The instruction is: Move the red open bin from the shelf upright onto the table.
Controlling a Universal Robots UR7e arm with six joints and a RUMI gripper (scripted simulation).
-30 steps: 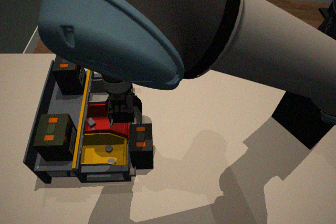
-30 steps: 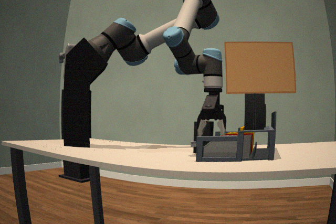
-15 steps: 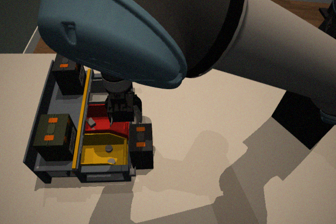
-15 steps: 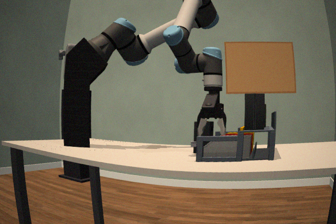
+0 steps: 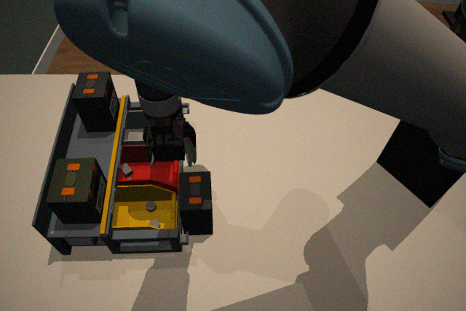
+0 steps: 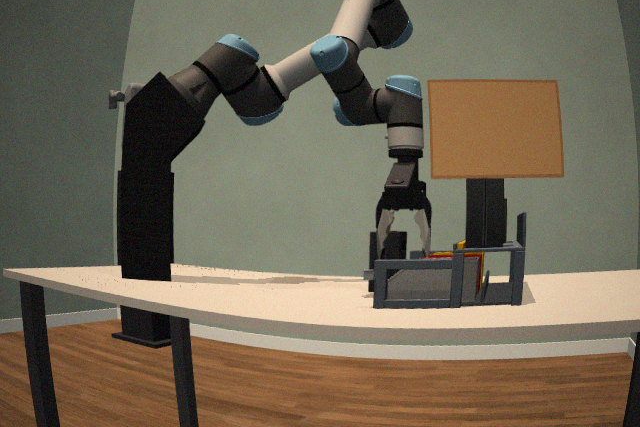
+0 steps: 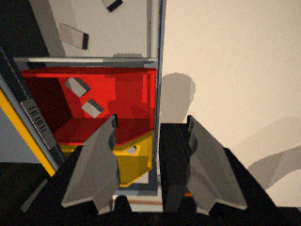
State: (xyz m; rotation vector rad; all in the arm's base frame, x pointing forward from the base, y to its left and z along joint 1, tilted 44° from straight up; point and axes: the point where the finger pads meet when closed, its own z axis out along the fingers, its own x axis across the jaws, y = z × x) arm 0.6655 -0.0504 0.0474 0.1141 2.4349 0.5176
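The red open bin point(image 5: 148, 172) sits in the grey shelf point(image 5: 113, 172), between a grey compartment and a yellow bin point(image 5: 145, 207). Two small grey parts point(image 7: 85, 96) lie inside it in the wrist view, where the red bin point(image 7: 89, 105) fills the upper left. My gripper point(image 5: 171, 156) hangs just above the bin's right wall, open and empty. In the wrist view my gripper point(image 7: 151, 115) has one finger over the bin's inside and the other outside the shelf edge. From the side my gripper point(image 6: 403, 236) points straight down at the shelf top.
A dark box with orange marks point(image 5: 194, 202) stands on the table against the shelf's right side, under my outer finger. Two more dark boxes point(image 5: 94, 100) point(image 5: 73, 189) stand in the shelf's left bay. An orange board point(image 6: 495, 127) stands behind the shelf.
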